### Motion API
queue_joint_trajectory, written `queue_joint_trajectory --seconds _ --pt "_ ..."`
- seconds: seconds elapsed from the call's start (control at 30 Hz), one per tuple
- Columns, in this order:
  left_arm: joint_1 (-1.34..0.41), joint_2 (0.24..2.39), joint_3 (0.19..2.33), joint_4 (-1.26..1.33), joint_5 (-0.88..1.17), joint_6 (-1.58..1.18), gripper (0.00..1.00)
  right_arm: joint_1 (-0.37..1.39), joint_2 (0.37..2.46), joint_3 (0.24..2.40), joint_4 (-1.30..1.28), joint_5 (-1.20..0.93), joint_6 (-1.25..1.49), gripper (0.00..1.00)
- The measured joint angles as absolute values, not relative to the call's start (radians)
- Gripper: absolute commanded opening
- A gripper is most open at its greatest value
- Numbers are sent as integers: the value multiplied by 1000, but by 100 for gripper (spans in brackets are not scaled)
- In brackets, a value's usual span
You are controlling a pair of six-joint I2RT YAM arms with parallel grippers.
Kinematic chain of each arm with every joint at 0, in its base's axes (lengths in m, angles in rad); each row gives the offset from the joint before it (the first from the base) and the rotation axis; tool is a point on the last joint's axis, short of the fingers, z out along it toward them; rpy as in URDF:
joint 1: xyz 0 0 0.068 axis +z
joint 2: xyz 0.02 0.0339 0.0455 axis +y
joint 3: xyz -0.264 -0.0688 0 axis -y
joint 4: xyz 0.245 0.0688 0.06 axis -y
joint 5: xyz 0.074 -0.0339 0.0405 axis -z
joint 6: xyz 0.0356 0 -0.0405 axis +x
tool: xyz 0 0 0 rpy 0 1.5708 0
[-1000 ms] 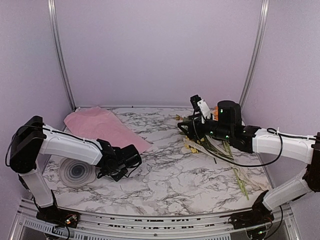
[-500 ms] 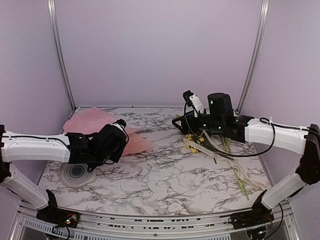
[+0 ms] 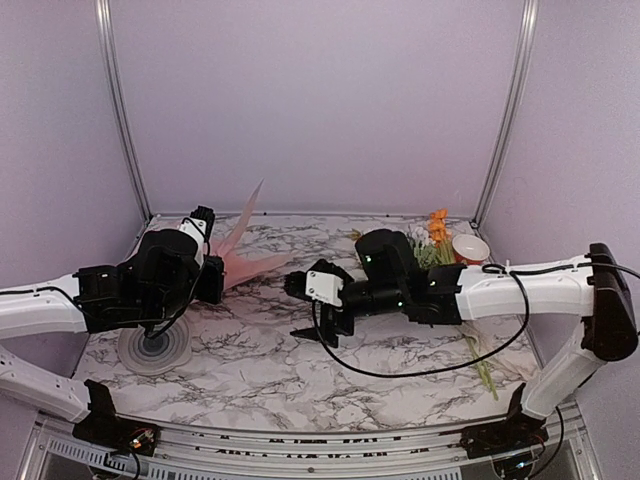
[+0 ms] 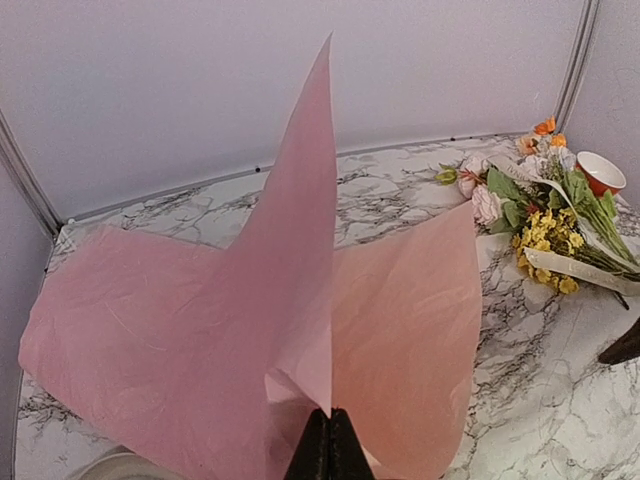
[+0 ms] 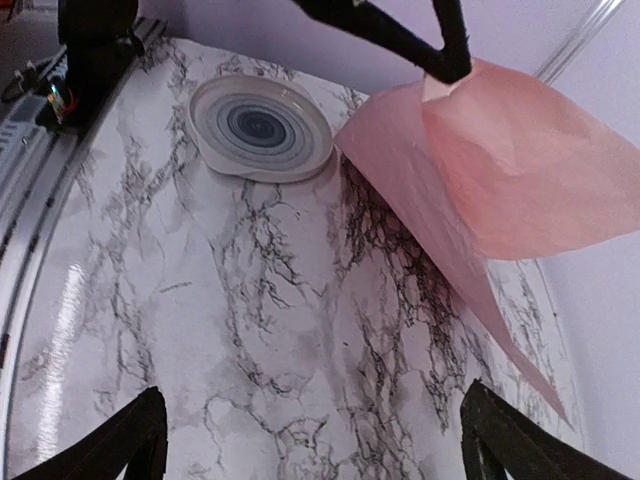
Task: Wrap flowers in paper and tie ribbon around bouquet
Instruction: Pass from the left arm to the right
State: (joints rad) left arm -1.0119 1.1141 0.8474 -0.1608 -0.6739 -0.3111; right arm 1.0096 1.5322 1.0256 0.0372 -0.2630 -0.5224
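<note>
We are pinching an edge of the paper point(image 4: 180, 330) in our clenched left gripper point(image 4: 328, 440) and holding it up off the table point(image 5: 250, 330), probably so the sheet can be dragged toward the middle. Our right gripper point(image 5: 315, 440) is hanging released and empty. The flowers point(image 4: 545, 215) and ribbon point(image 4: 575, 268) are lying far right beside the bowl point(image 4: 600, 172); in the top view our right arm is covering most of them

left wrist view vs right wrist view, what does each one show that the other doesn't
Only the left wrist view: the flowers, the ribbon lying across them, and the red-and-white bowl beside them.
Only the right wrist view: the ringed face of the grey disc and the rail at the table's near edge.
Both: the paper, one edge held up off the marble table by the left pincer, which is shut on it.
</note>
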Motion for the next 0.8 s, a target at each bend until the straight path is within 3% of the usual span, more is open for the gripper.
queue_joint_trajectory --seconds 0.33,0.5,0.63,0.7,0.8 --pt "-1012 1090 847 -162 -675 -311 0 981 1793 1225 155 -131 -843 99" --pt "-1012 1084 847 -162 -682 -312 0 954 1880 1301 189 -149 -886 82" --pt "-1012 1079 847 -162 -693 -319 0 926 1988 1395 149 -160 -896 78" --pt "-1012 1073 847 -162 -699 -323 0 920 2025 1417 133 -159 -899 66" --pt "-1012 1064 847 -162 -710 -326 0 911 2055 1418 115 -164 -900 34"
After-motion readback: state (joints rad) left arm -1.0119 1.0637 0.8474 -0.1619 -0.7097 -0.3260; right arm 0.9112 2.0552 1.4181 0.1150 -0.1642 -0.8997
